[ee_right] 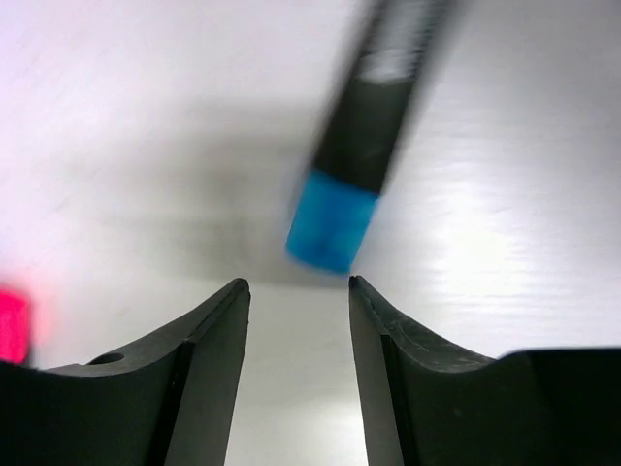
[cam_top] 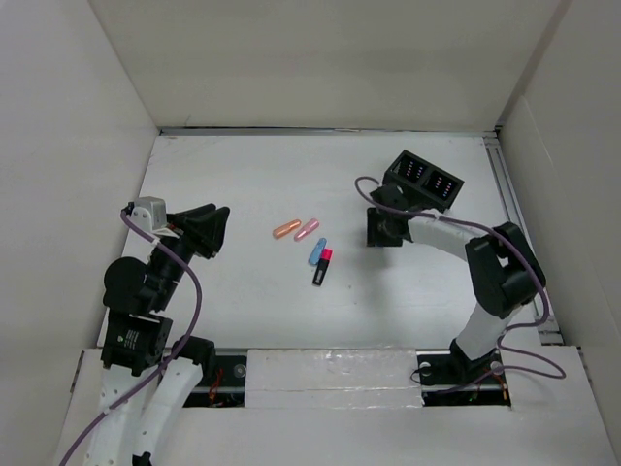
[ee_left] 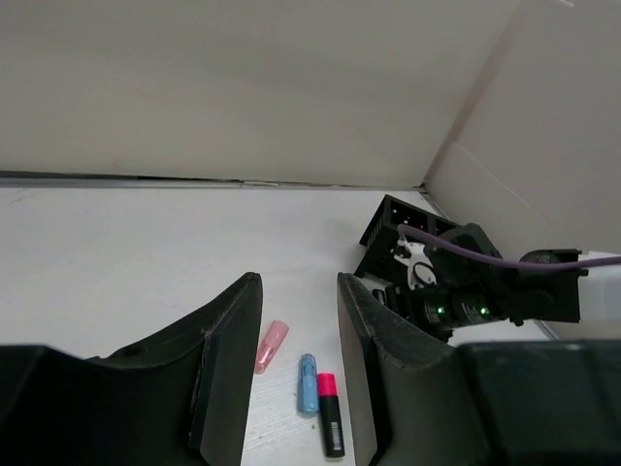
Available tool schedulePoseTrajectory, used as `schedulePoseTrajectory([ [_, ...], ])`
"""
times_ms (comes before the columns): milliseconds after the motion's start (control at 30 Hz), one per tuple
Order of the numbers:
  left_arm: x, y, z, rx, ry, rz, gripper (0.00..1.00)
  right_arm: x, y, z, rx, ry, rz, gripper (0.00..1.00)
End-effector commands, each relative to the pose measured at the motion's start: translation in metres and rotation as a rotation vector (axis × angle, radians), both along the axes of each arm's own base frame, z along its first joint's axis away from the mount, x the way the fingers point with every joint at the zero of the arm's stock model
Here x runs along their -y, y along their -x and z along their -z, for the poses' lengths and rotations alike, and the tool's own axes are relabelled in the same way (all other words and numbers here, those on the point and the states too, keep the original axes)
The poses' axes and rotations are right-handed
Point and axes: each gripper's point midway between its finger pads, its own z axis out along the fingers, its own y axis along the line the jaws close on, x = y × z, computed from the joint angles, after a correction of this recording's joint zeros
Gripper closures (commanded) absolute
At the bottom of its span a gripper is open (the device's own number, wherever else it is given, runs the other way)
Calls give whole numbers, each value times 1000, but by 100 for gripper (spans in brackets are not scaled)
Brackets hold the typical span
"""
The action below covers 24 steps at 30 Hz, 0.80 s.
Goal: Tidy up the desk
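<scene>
On the white desk [cam_top: 243, 175] lie an orange pen [cam_top: 285, 230], a pink pen [cam_top: 308, 230], a blue pen [cam_top: 317, 250] and a black marker with a pink cap [cam_top: 322, 266], all close together near the middle. My left gripper [cam_top: 215, 225] hovers to their left, jaws apart and empty [ee_left: 298, 282]. It looks over the pink pen [ee_left: 271, 346], blue pen [ee_left: 308, 382] and pink-capped marker [ee_left: 330, 413]. My right gripper [cam_top: 381, 233] points down at the desk, open [ee_right: 297, 283]. A blurred black marker with a blue cap [ee_right: 332, 228] sits just beyond its fingertips, not between them.
A black organizer box [cam_top: 424, 180] with slots stands at the back right, just behind the right gripper, and shows in the left wrist view too [ee_left: 393, 233]. White wall panels close in the desk on three sides. A pink blur [ee_right: 12, 325] shows at the right wrist view's left edge.
</scene>
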Motion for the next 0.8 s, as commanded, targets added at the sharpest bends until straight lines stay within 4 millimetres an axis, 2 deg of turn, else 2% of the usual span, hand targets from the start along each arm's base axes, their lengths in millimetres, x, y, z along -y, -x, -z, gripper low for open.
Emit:
schedulePoseTrajectory([
  [0, 0, 0, -13, 49, 6, -1, 67, -33, 25, -10, -5, -13, -92, 49],
  [133, 2, -1, -12, 47, 6, 9, 67, -19, 13, -44, 110, 23, -42, 45],
  [267, 3, -2, -10, 40, 6, 12, 67, 1, -13, -59, 180, 64, 24, 36],
  [367, 4, -3, -10, 37, 6, 17, 67, 16, -30, -51, 177, 109, 105, 31],
  [400, 4, -4, -8, 32, 6, 16, 67, 16, -33, -47, 177, 112, 115, 30],
  [433, 5, -4, -8, 32, 6, 20, 67, 20, -37, -38, 159, 121, 131, 30],
  [567, 8, -5, -7, 28, 6, 33, 67, 5, -52, -29, 151, 70, 160, 29],
  [767, 7, -3, -8, 33, 6, 33, 67, -9, -56, -12, 144, 70, 172, 31],
])
